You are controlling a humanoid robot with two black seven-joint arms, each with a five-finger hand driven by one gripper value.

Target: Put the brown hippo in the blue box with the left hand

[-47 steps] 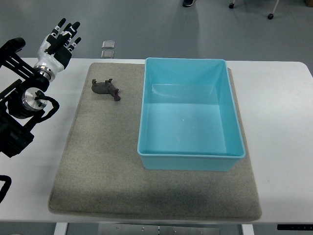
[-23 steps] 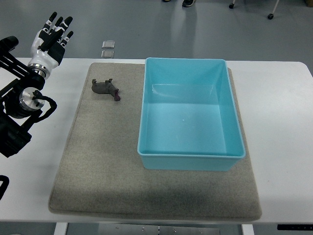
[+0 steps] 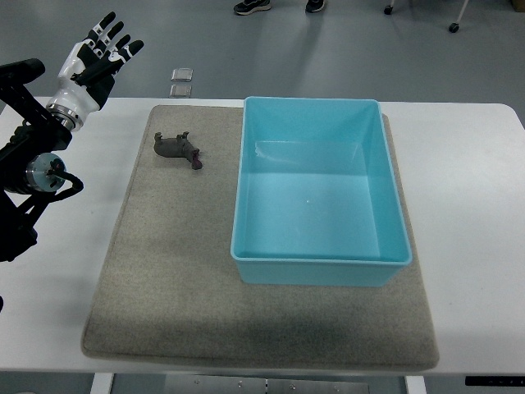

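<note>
One hand shows, the left hand [image 3: 92, 59], w/ its black arm coming in along the left edge of the top view. Fingers [image 3: 115, 34] are spread apart and straight, holding nothing, tips pointing up and away from the table [image 3: 476, 164] edge. It hangs well left of the grey mat [image 3: 164, 279], over the table's far-left corner, w/ fingertips reaching past the far edge above the floor.

Brown hippo [image 3: 177, 148] lies on the mat's far-left part, well apart from the hand, approx between the hand and the blue box [image 3: 319, 267]. It's near the box's left wall but not touching. Its darker snout end points toward the box.

Blue box sits on the mat's right half, open top, inside bare; its right wall runs close to the mat's right border. Mat itself lies flat on the white table.

Beyond the mat's far edge, 2 small clear squares [image 3: 181, 81] sit on the floor. Shoes [image 3: 253, 6] of a person show at the top edge, far side of the mat.
</note>
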